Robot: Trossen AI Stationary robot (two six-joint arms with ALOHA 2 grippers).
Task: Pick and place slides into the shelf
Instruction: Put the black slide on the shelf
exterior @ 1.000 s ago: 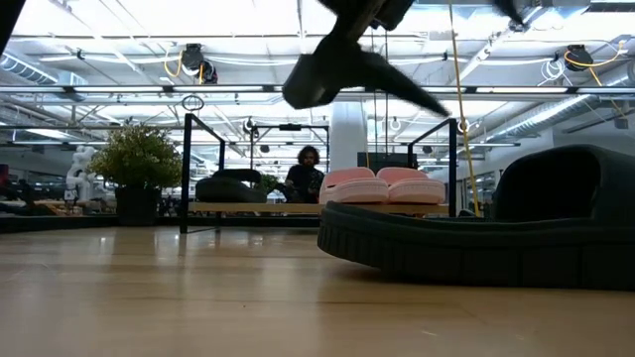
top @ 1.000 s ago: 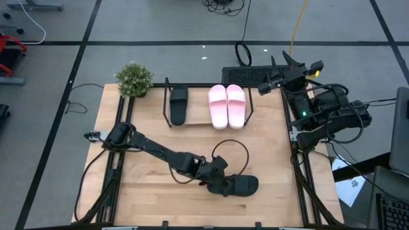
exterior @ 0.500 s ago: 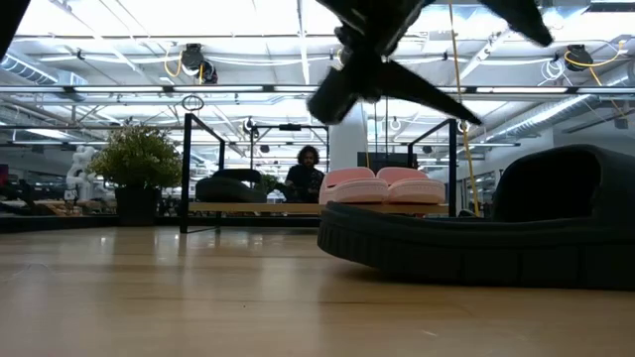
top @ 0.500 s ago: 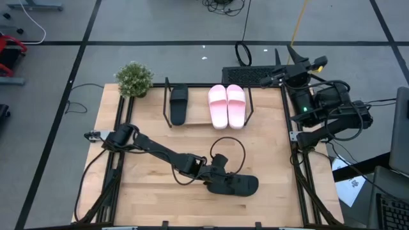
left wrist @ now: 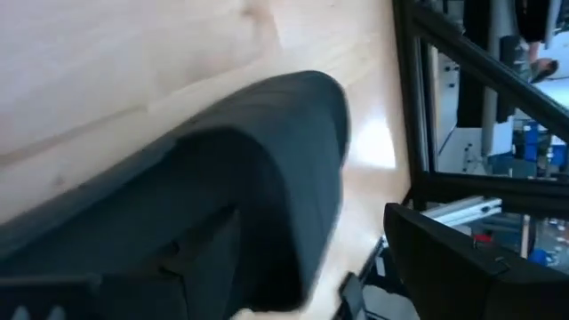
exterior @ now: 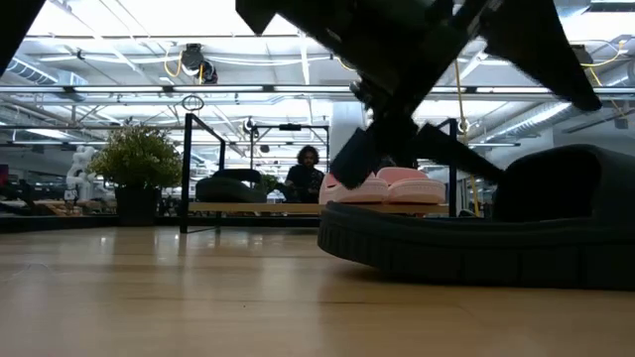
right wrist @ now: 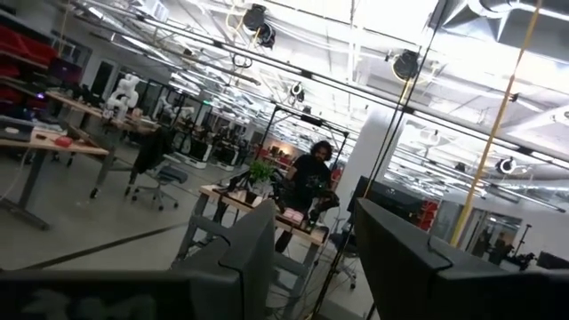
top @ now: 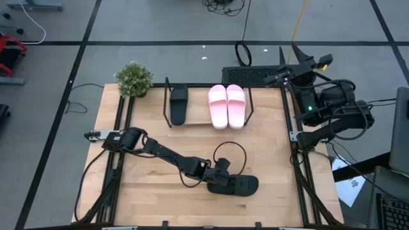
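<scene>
Shelf at the table's far edge holds three slides: one black slide at its left, the pink pair at its right. The last black slide lies on the table, well in front of the shelf.

Step in hand looks like the pick of that last slide. Left gripper is at its heel end, fingers apart, not clamped on it. Next move needs the fingers closing on the slide's edge, then lift toward the shelf gap.

Right gripper is parked right of the shelf, off the table, fingers apart, empty.

Versus a second ago: left gripper lower and closer on the slide; slide unmoved.
</scene>
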